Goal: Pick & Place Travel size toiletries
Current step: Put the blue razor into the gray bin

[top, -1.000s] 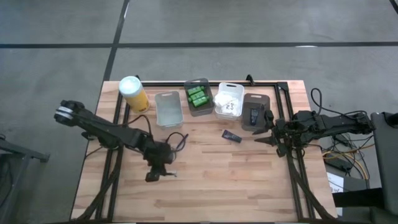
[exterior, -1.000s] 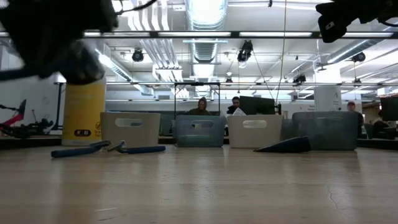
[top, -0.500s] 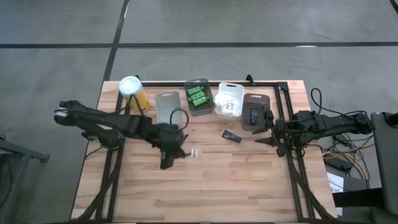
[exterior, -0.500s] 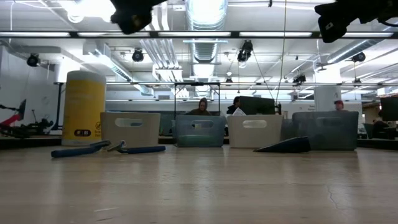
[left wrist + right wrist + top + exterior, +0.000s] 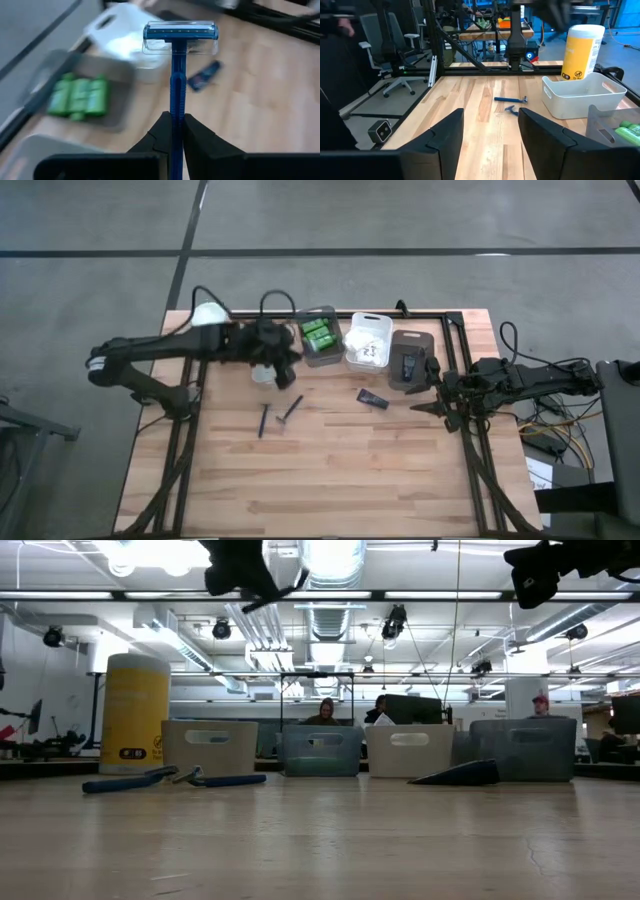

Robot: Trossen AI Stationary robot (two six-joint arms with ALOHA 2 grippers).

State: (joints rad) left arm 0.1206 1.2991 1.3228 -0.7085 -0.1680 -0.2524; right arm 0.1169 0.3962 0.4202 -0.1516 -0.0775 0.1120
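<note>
One razor lifted, two left on the worktop.
Left gripper (image 5: 172,131), jaws clamping a blue razor (image 5: 176,65), has swung over the clear bin (image 5: 262,373); right gripper (image 5: 437,395) waits, jaws part open.

Yellow canister (image 5: 137,712) far left on table (image 5: 320,840); four bins (image 5: 209,748) in a row behind. Two blue razors (image 5: 128,781) lie near canister, black sachet (image 5: 458,774) right.

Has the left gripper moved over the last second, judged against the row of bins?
Yes. The left gripper, jaws shut on a blue razor, has travelled from mid-table up to the clear bin beside the yellow canister.
</note>
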